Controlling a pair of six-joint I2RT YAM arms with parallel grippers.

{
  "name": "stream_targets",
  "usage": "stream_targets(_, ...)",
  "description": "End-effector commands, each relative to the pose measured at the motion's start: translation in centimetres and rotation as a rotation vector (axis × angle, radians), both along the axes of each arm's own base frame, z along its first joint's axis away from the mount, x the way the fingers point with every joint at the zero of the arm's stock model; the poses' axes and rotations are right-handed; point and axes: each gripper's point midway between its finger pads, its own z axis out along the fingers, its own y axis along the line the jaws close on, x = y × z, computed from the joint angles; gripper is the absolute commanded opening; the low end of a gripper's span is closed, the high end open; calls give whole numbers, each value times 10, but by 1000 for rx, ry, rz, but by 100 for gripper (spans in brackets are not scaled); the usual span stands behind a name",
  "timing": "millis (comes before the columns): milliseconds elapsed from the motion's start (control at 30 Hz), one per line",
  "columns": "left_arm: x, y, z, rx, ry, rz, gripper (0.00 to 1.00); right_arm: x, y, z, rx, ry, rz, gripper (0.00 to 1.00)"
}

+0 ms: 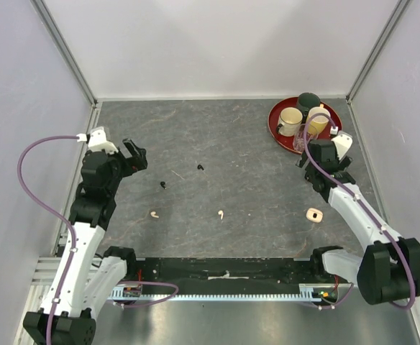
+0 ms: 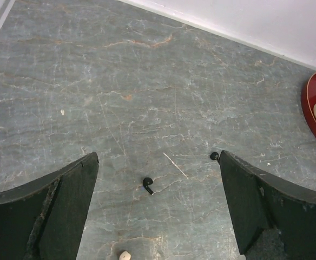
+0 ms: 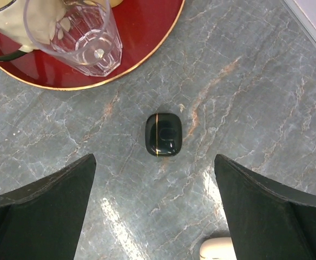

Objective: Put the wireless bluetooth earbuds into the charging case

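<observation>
1. Nearest my bases, one cream-white earbud (image 1: 154, 214) lies left of centre on the surface (image 1: 239, 158). A second cream-white earbud (image 1: 221, 214) lies near the centre.
2. Level with these, toward the right edge, a cream-white case (image 1: 313, 214) lies beside my right arm.
3. Farther in, one black earbud (image 1: 165, 185) and a second black earbud (image 1: 200, 167) lie apart on the bare surface.
4. My left end effector (image 2: 158, 156) hangs over the left side, fingers spread wide, holding nothing.
5. My right end effector (image 3: 153, 160) hangs near the right edge, fingers spread wide and empty. A black charging case (image 3: 163, 134), apparently closed, lies just beyond the gap.
6. In the far right corner, a red tray (image 1: 271, 121) carries cups and a clear glass (image 3: 74, 32).
</observation>
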Motion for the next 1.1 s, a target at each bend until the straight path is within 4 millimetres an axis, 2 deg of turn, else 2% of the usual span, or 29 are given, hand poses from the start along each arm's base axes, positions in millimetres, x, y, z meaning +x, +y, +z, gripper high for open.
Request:
stream_targets(0, -8, 3, -4, -51, 10, 42, 100, 16, -5, 9, -28, 19, -11, 98)
stream_targets(200, -7, -18, -4, -60, -2, -85, 100, 19, -10, -21, -1, 104, -35, 98)
stream_targets(300, -7, -25, -3, -56, -6, -134, 100, 21, -14, -25, 20, 111, -41, 98)
stream_targets(733, -8, -29, -4, -64, -14, -155, 98, 27, -37, -49, 139, 134, -105, 82)
stream_targets(900, -6, -31, -8, -77, -1, -167, 98, 34, -30, -71, 173, 182, -74, 78)
stream_targets(1033, -5, -28, -8, -78, -2, -156, 98, 42, -33, -81, 153, 217, -72, 77)
stream_targets(1067, -5, -28, -9, -82, 2, -155, 98, 43, -28, -85, 175, 222, -52, 77)
